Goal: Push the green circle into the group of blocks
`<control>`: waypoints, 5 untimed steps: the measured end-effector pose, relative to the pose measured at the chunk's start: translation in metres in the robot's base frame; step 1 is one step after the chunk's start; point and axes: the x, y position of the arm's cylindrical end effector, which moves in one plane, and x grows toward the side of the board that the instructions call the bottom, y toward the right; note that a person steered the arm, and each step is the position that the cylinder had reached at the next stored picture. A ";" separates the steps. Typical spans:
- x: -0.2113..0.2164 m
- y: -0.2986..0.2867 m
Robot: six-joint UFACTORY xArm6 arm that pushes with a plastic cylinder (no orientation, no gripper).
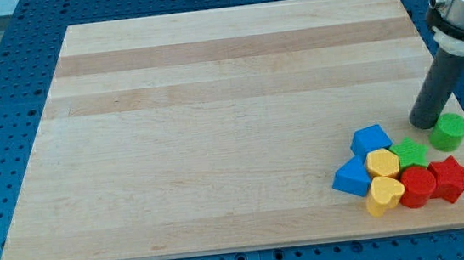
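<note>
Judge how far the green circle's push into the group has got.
Done: the green circle sits near the group, just right of the green star and above the red star. In hand: my tip rests at its upper left. Left: closing the small gap.
</note>
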 end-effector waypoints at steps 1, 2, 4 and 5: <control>-0.016 0.030; -0.012 0.039; -0.004 0.049; 0.021 0.049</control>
